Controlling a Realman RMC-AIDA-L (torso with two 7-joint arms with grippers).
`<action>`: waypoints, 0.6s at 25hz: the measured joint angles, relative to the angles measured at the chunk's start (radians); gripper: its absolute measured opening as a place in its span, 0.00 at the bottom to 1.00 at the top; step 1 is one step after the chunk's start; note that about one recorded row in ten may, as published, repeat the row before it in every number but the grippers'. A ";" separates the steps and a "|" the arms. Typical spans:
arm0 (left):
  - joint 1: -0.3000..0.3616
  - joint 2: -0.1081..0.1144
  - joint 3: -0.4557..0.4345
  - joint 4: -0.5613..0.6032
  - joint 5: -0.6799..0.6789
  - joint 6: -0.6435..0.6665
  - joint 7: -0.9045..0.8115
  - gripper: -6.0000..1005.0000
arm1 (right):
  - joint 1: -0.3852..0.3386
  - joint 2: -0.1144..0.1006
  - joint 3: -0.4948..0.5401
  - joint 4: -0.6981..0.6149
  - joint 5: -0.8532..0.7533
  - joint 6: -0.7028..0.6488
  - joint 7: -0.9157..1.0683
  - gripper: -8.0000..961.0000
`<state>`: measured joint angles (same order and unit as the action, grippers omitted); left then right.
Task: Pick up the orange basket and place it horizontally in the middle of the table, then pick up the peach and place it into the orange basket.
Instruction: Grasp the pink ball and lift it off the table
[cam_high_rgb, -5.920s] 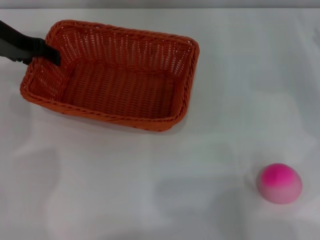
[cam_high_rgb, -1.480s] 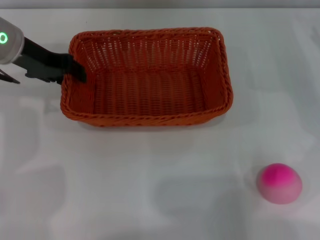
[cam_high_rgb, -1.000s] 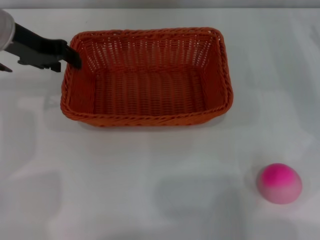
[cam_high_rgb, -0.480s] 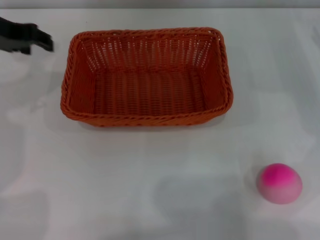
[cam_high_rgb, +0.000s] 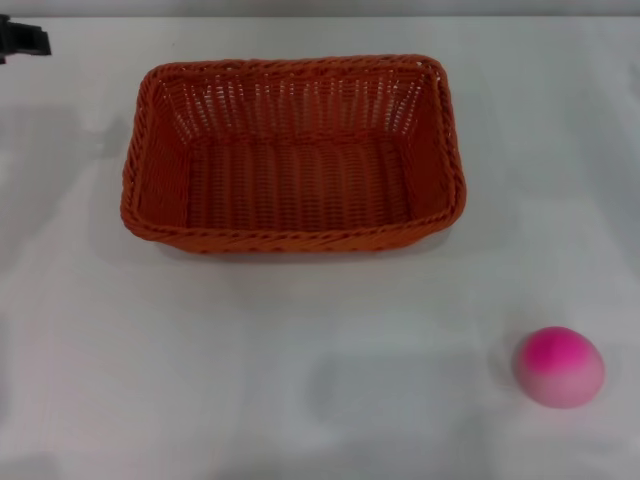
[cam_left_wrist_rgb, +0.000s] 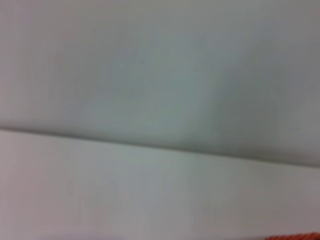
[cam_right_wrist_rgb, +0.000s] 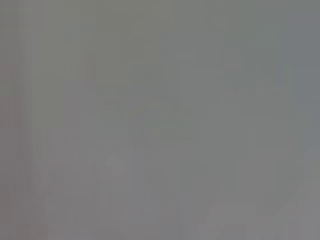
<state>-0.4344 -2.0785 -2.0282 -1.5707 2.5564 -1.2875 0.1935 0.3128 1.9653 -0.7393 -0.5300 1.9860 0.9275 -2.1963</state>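
The orange basket (cam_high_rgb: 293, 152) lies empty on the white table (cam_high_rgb: 250, 350), long side across the head view, a little back of the middle. The peach (cam_high_rgb: 559, 366) rests on the table at the front right, well apart from the basket. Only a dark tip of my left gripper (cam_high_rgb: 24, 40) shows at the far left back corner, clear of the basket's left rim. A thin sliver of the orange basket (cam_left_wrist_rgb: 295, 236) edges into the left wrist view. My right gripper is out of view.
The table's back edge (cam_high_rgb: 320, 16) runs just behind the basket. Bare white tabletop lies between the basket and the peach. The right wrist view shows only a plain grey surface.
My left gripper has let go of the basket's left rim and drawn back to the far left corner. Before that, the basket was turned and shifted right to lie straight across the table.
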 joint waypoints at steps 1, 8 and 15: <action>0.014 0.000 0.000 -0.003 -0.016 0.011 0.010 0.53 | -0.006 -0.010 0.000 -0.003 -0.016 0.029 0.022 0.89; 0.108 0.000 -0.007 -0.019 -0.112 0.094 0.081 0.53 | -0.036 -0.089 0.003 0.002 -0.189 0.244 0.202 0.89; 0.141 0.000 -0.040 -0.024 -0.142 0.103 0.107 0.53 | -0.087 -0.132 0.011 0.001 -0.312 0.451 0.302 0.90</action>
<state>-0.2937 -2.0785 -2.0682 -1.5948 2.4148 -1.1847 0.3002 0.2258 1.8332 -0.7280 -0.5287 1.6739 1.3789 -1.8946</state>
